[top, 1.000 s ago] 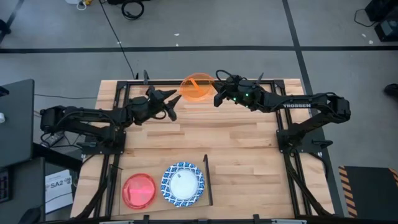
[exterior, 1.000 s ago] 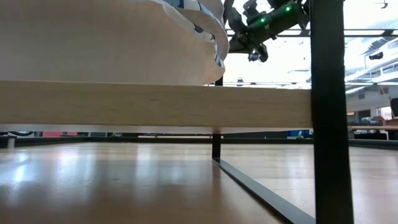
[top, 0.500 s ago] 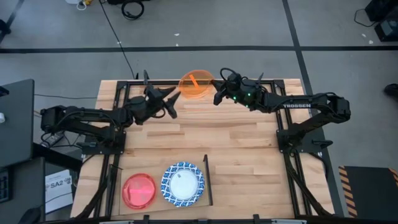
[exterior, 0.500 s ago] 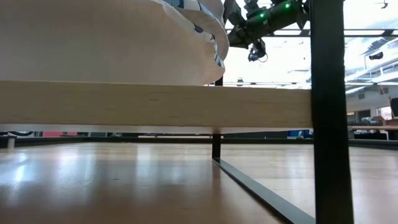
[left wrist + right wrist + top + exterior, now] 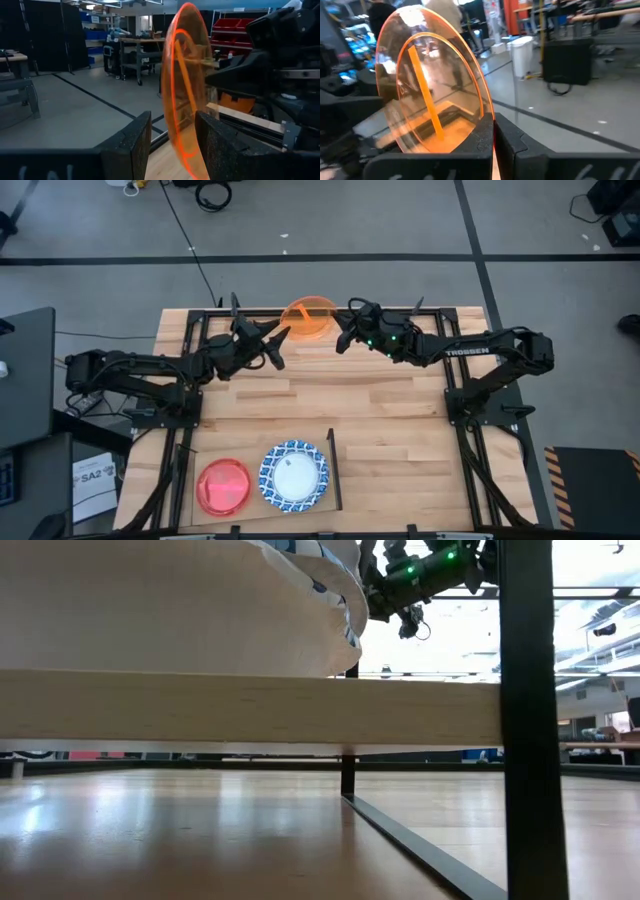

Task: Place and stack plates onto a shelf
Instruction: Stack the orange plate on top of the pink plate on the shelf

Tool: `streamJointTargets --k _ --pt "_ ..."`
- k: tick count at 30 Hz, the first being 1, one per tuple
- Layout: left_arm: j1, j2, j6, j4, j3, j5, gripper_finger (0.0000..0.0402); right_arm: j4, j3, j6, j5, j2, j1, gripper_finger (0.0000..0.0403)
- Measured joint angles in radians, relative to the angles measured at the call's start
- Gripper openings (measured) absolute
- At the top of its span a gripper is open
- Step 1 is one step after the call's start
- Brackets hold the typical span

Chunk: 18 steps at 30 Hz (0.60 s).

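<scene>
While translucent, the round orange plate (image 5: 308,319) stands edge-on.

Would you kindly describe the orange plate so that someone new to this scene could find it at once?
Start at the far edge of the butcher-block table, midway between the two arms. There the right gripper pinches the rim of the orange plate, with the left gripper open around its opposite edge. It alone is held aloft; the red plate and blue-and-white plate lie on the shelf.

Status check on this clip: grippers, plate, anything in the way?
Right gripper shut on orange plate, held on edge at table's far side. Left gripper open, fingers straddling its rim. Red plate, blue plate shelved.
</scene>
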State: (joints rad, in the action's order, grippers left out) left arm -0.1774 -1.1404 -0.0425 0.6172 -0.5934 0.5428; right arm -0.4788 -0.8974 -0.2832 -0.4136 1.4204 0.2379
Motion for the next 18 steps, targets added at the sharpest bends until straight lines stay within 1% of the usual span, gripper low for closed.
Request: streamJointTargets --k 3,7,18 --pt "0.0 0.0 0.0 -0.007 0.0 0.024 0.0152 0.0 0.0 0.022 -0.035 0.001 0.001 0.0007" --pt "0.0 0.001 0.0 -0.013 0.0 0.064 0.0135 -0.009 0.0 0.025 -0.04 0.0 0.0 0.0007" --pt "0.0 0.001 0.0 -0.011 0.0 0.066 0.0083 -0.019 0.0 0.025 -0.038 0.0 0.0 0.0007"
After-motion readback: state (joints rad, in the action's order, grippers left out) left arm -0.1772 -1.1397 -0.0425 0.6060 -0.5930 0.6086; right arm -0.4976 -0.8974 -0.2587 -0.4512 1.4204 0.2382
